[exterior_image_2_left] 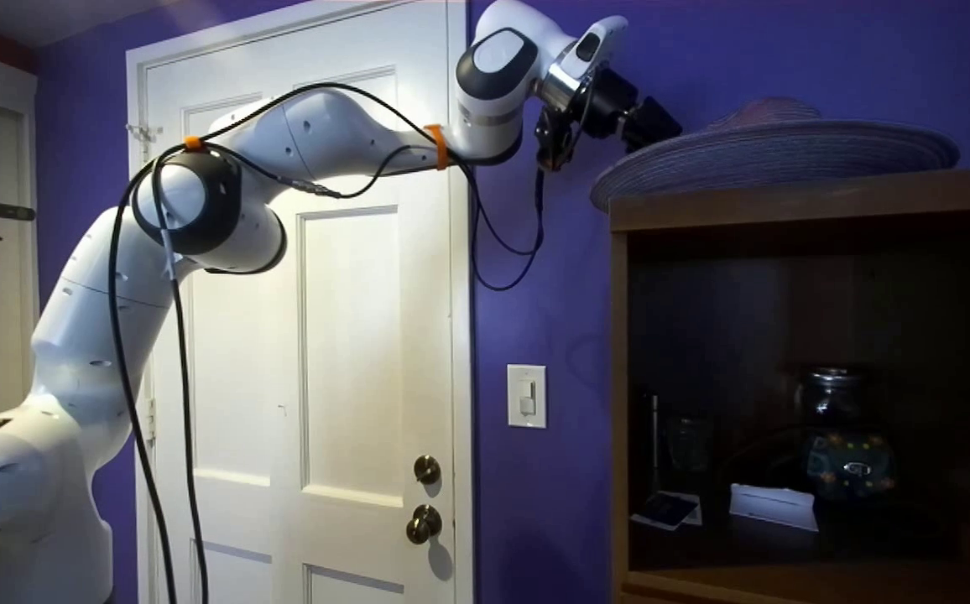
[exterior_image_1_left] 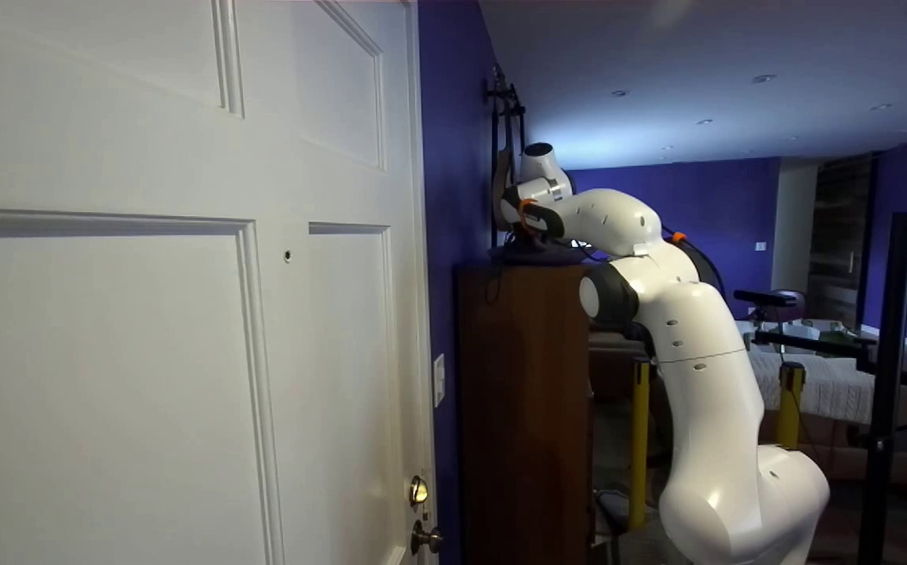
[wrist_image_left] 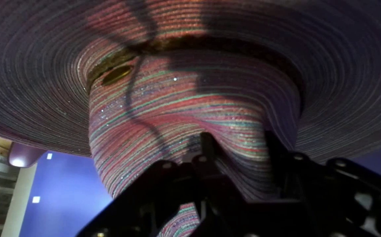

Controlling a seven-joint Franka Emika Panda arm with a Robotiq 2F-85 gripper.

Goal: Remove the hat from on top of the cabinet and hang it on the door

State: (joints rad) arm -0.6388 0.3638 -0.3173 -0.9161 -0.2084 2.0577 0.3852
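The hat (exterior_image_2_left: 871, 147) is wide-brimmed and finely striped in pink, red and green. It lies crown up on the dark reddish-brown cabinet (exterior_image_2_left: 829, 193), its brim overhanging the end nearer the door. My gripper (exterior_image_2_left: 657, 126) reaches down to the hat from that side. Filling the wrist view is the hat's crown (wrist_image_left: 177, 108), creased and bulging between the two fingers of my gripper (wrist_image_left: 238, 141), which is closing on this fold. The near brim partly hides the fingertips in an exterior view. The white panelled door (exterior_image_1_left: 328, 173) stands beyond a strip of blue-purple wall.
Brass knobs (exterior_image_2_left: 424, 524) sit low on the door, and a small dark hole (exterior_image_1_left: 288, 256) marks its upper half. A light switch (exterior_image_2_left: 527, 396) is on the wall between door and cabinet. Dark straps (exterior_image_1_left: 508, 118) hang on the wall above the cabinet. My arm's cable (exterior_image_2_left: 506, 281) loops loosely below the wrist.
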